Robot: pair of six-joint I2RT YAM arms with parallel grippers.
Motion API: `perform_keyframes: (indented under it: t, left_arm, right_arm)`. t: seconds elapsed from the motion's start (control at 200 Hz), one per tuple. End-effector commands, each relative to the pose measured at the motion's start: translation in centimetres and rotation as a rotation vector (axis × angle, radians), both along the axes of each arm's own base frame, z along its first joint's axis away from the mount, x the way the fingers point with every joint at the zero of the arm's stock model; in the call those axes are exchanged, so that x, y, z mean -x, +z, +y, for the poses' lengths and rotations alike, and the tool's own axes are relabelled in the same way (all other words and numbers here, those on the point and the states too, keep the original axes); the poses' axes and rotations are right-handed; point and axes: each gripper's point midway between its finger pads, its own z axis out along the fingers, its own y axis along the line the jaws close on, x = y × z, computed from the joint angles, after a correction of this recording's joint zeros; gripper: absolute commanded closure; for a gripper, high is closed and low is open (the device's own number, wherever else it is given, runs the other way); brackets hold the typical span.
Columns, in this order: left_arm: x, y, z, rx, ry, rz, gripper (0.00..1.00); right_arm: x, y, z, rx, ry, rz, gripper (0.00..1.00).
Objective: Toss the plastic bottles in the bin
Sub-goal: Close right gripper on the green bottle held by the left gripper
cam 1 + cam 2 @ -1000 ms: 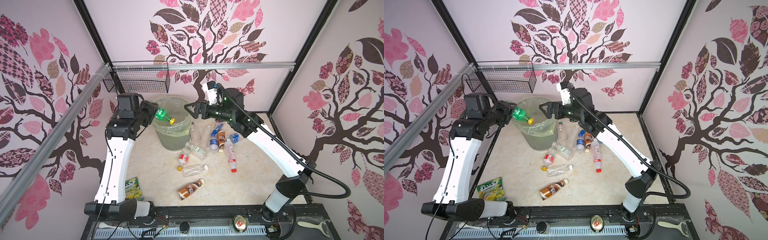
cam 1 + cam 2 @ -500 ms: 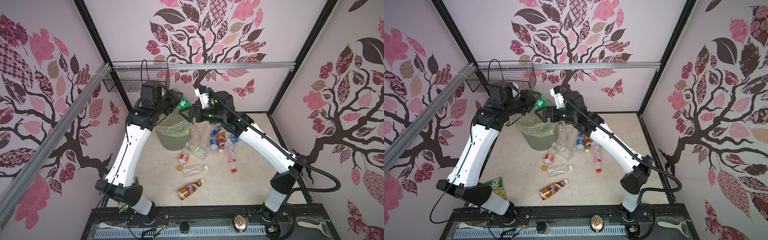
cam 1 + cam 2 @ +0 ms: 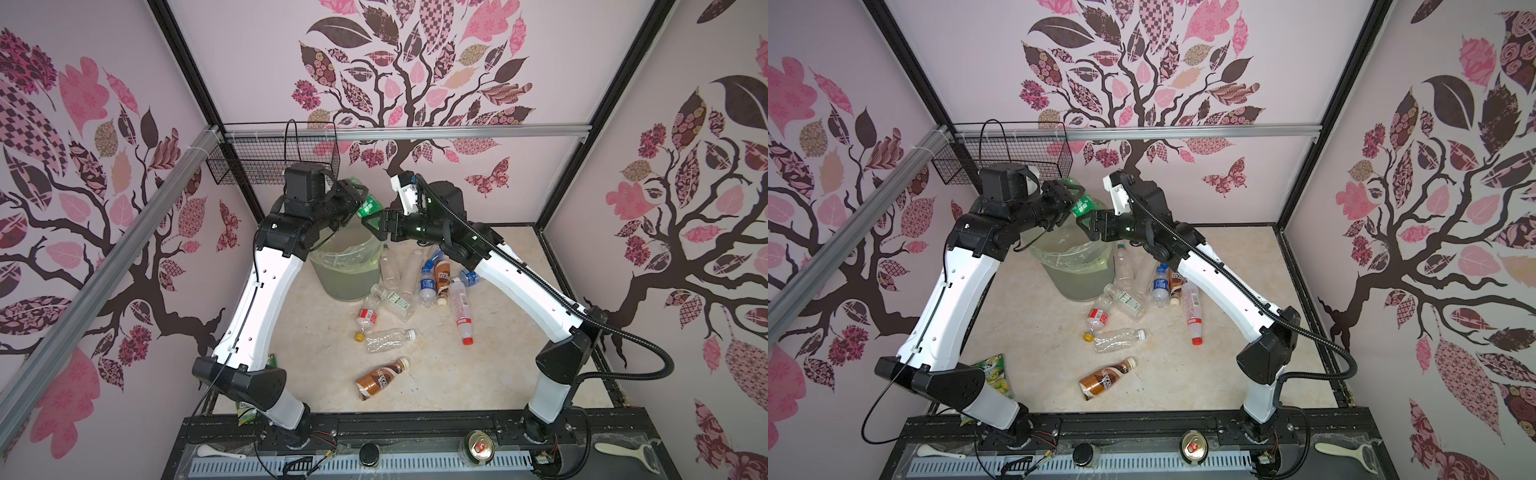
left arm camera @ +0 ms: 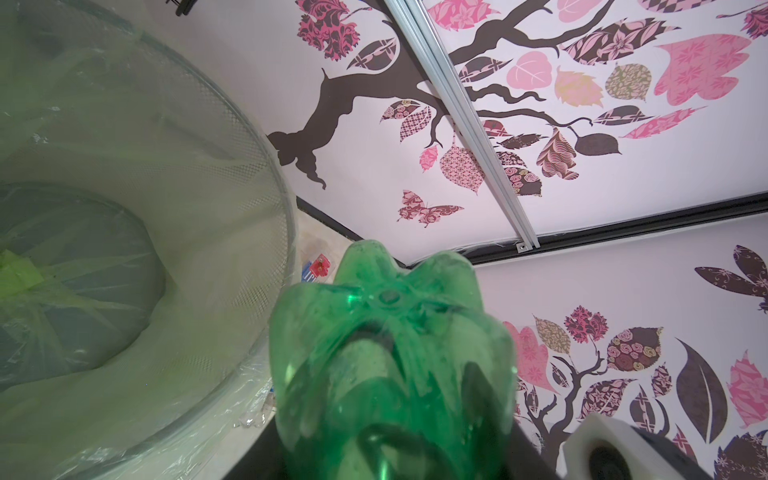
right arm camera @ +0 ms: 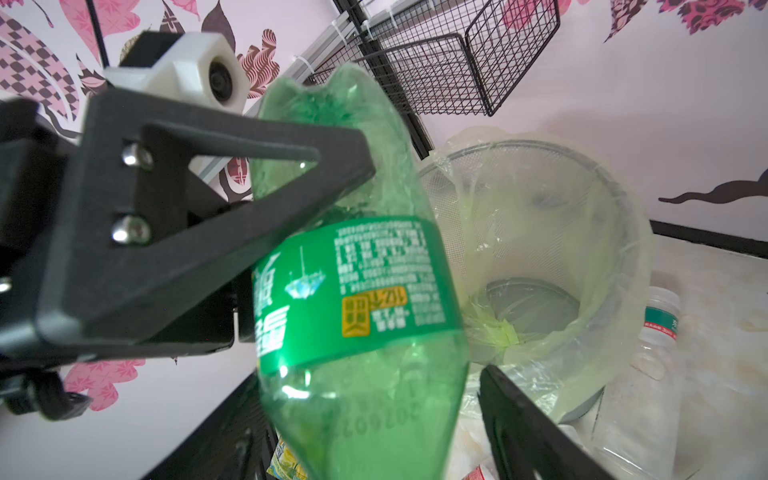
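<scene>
1. Overhead, both top views. Item: green bottle, one of the plastic bottles, raised above the far side of the bin. Left end effector pinches its body. Right end effector sits at its neck end, jaws spread about it.
2. Left wrist view. Bottle base points toward the lens. Bin wall is alongside, lined with a clear bag; no bottle can be seen inside.
3. Right wrist view. Left finger lies across the bottle above its label. One right jaw shows just off the bottle's shoulder, not pressing.
4. Step in hand, as judged: steadying or passing the bottle before the drop. It is best done by bringing the bottle squarely over the bin mouth and letting go only when it is within the rim. Thin plastic may spring sideways.
5. Surface: pale marbled counter. Loose bottles lie beside the bin, with a brown bottle nearer the front.
6. Room: pink walls with tree decals, wire basket on the back rail, metal can on the front ledge.
</scene>
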Motion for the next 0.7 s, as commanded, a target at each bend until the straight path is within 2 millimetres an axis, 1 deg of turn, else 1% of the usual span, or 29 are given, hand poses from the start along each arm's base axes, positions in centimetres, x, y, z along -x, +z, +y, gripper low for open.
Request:
perform_keyframes:
  t: [0.0,0.02,0.05,0.055,0.065,0.09,0.15,0.24,0.335,0.425,0.535,0.63,0.665,0.685,0.695]
  left_arm:
    - [1.2,0.8,-0.1,0.017,-0.015,-0.026,0.58]
    - [1.3,0.9,-0.1,0.020,-0.017,-0.030,0.58]
    - [1.3,1.1,-0.1,0.023,-0.022,-0.035,0.58]
    - [1.2,0.5,-0.2,0.019,-0.023,-0.022,0.58]
    - [1.2,0.0,-0.2,0.016,-0.023,-0.012,0.58]
    - [1.1,-0.2,-0.3,0.015,-0.026,-0.009,0.58]
    - [1.1,-0.4,-0.3,0.020,-0.021,0.000,0.57]
    - [1.1,-0.4,-0.3,0.024,-0.019,0.000,0.56]
    - [0.9,-0.7,-0.3,0.025,-0.018,0.009,0.55]
    - [0.6,-1.0,-0.5,0.035,-0.021,0.018,0.52]
    - [0.6,-1.0,-0.3,0.033,-0.007,0.022,0.42]
    - [0.5,-0.3,0.6,0.025,0.021,0.005,0.33]
    - [0.4,-0.3,1.1,0.027,0.031,0.009,0.26]
    - [0.2,-0.6,1.3,0.025,0.037,0.018,0.22]
    - [0.3,0.4,1.6,0.034,0.041,-0.003,0.19]
  right_arm:
    - [-0.9,1.0,0.4,-0.030,-0.008,-0.013,0.24]
    - [-1.0,0.7,0.6,-0.030,-0.007,-0.005,0.25]
    - [-1.0,0.8,0.7,-0.037,-0.001,-0.001,0.27]
    - [-1.0,0.8,0.7,-0.039,0.000,-0.001,0.28]
    - [-1.0,0.8,0.7,-0.041,0.000,0.001,0.28]
    - [-1.0,0.7,0.9,-0.044,0.005,0.007,0.31]
    - [-1.0,0.5,1.0,-0.048,0.009,0.016,0.35]
    - [-1.0,0.3,1.0,-0.046,0.012,0.022,0.36]
    - [-0.9,0.1,1.0,-0.046,0.015,0.025,0.42]
    - [-0.7,0.0,0.9,-0.047,0.017,0.027,0.50]
    - [-0.5,0.2,0.6,-0.056,0.012,0.022,0.56]
    - [-0.5,0.6,0.4,-0.057,0.003,0.011,0.59]
    - [-0.6,0.6,0.2,-0.056,-0.007,0.011,0.60]
    - [-0.8,0.6,0.1,-0.054,-0.013,0.011,0.60]
    - [-0.8,0.5,0.0,-0.052,-0.018,0.012,0.61]
